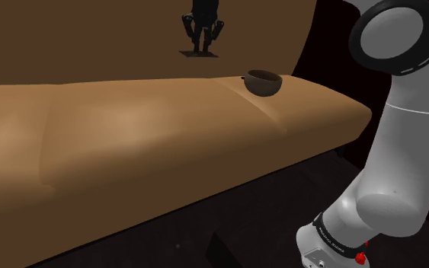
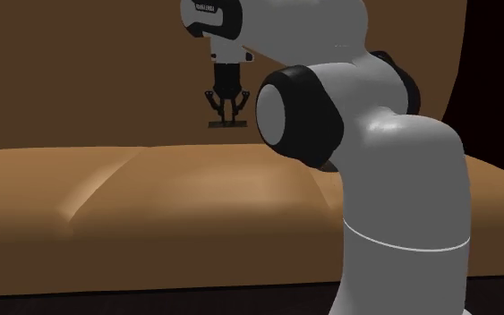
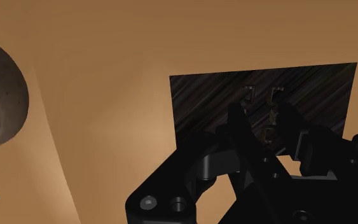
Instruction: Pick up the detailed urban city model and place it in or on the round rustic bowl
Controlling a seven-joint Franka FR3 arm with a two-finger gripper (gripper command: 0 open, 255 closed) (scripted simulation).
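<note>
The gripper (image 1: 203,44) holds the dark city model (image 1: 200,53) up in the air over the sofa (image 1: 129,129), apart from the bowl (image 1: 263,82) near the seat's back edge, so the model could slip out, or bump the bowl and tip it on the soft seat.

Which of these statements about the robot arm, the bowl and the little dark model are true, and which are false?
1. The gripper holds the dark city model in the air. True.
2. The bowl is white. False: it is brown.
3. The model already lies in the bowl. False: it hangs in the gripper, apart from the bowl.
4. The bowl stands on the brown cushioned seat. True.
</note>
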